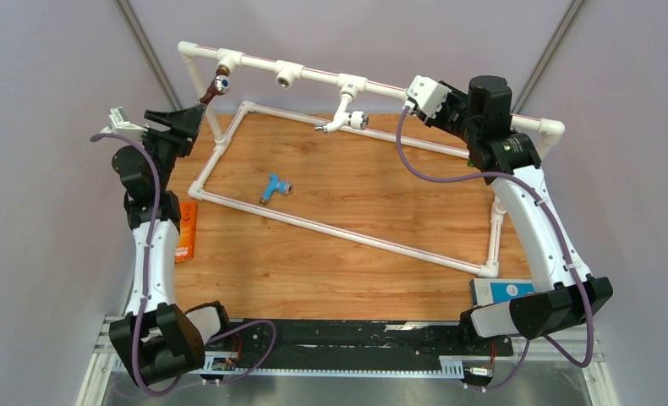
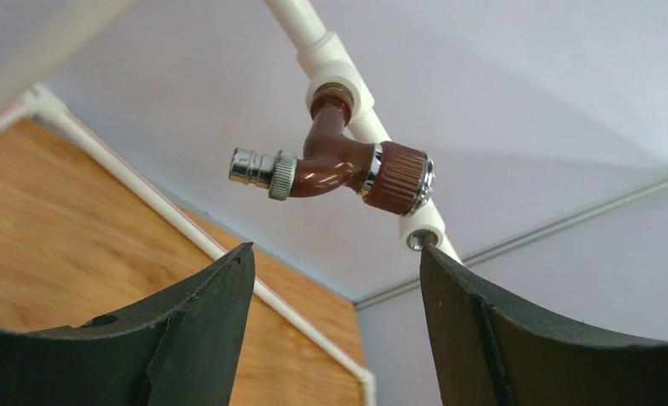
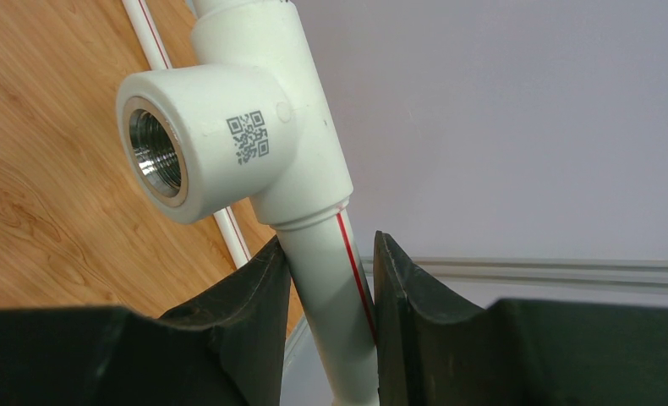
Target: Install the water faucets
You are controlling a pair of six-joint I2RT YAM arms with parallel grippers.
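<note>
A dark brown water faucet sits screwed into the left tee of the raised white pipe frame. My left gripper stands open just below it, with a clear gap and nothing between its fingers. A white faucet hangs from a tee further right. Between the two is an empty tee socket. A light blue faucet lies loose on the wooden table. My right gripper is shut on the pipe just beside an empty threaded tee.
The frame's lower rectangle of white pipe lies across the wooden table. An orange packet lies at the left edge. A blue and white box sits at the right front. Grey walls close in behind and at both sides.
</note>
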